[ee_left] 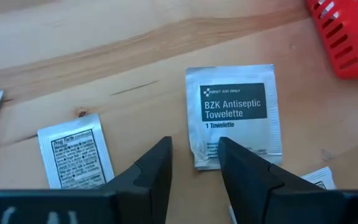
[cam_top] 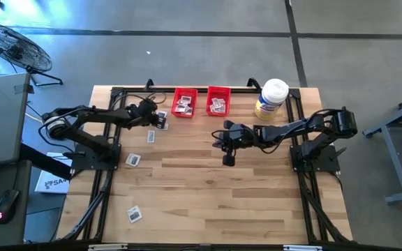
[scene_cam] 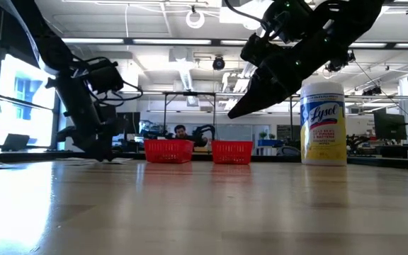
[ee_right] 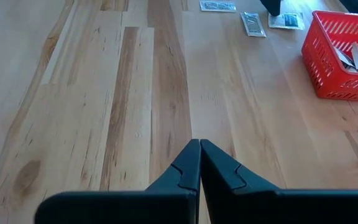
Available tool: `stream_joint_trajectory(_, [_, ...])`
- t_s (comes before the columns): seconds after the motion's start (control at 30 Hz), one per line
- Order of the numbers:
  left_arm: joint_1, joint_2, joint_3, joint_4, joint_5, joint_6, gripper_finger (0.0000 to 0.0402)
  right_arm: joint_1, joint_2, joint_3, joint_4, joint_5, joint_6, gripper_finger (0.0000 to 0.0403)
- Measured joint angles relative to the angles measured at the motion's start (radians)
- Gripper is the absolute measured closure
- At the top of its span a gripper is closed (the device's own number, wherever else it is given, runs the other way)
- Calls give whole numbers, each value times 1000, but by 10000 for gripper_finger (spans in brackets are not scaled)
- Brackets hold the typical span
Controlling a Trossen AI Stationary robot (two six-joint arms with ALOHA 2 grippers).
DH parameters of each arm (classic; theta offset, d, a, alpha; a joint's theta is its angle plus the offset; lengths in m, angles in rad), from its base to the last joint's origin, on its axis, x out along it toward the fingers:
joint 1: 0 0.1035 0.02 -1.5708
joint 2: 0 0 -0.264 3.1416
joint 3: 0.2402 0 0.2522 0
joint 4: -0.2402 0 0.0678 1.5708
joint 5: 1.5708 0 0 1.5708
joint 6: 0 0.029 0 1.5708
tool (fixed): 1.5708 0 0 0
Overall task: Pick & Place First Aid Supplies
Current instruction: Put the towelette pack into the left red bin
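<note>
On the wooden table [cam_top: 208, 202], two red bins [cam_top: 185, 102] are seen at the far edge. The left gripper [ee_left: 194, 158] is released above an antiseptic towelette packet [ee_left: 234, 112] just left of them; the right gripper [ee_right: 199, 163] is clenched, empty, mid-table.

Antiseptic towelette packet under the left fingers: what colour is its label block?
Black with white print, on a white packet; the left wrist view shows it best.

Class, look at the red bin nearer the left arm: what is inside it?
The red bin holds several small white packets in a loose pile. Lower packets are partly covered by upper ones, so an exact count and the bin floor beneath cannot be seen.
</note>
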Motion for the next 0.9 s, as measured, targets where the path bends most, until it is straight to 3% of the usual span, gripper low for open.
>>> stream_joint_trajectory(0.53, [-48, 1, -2, -17, -54, -100, 395, 0, 0, 0, -1, -2, 0, 399])
stream_joint_trajectory(0.9, [-47, -48, 8, -39, -74, -55, 401, 0, 0, 0, -1, -2, 0, 399])
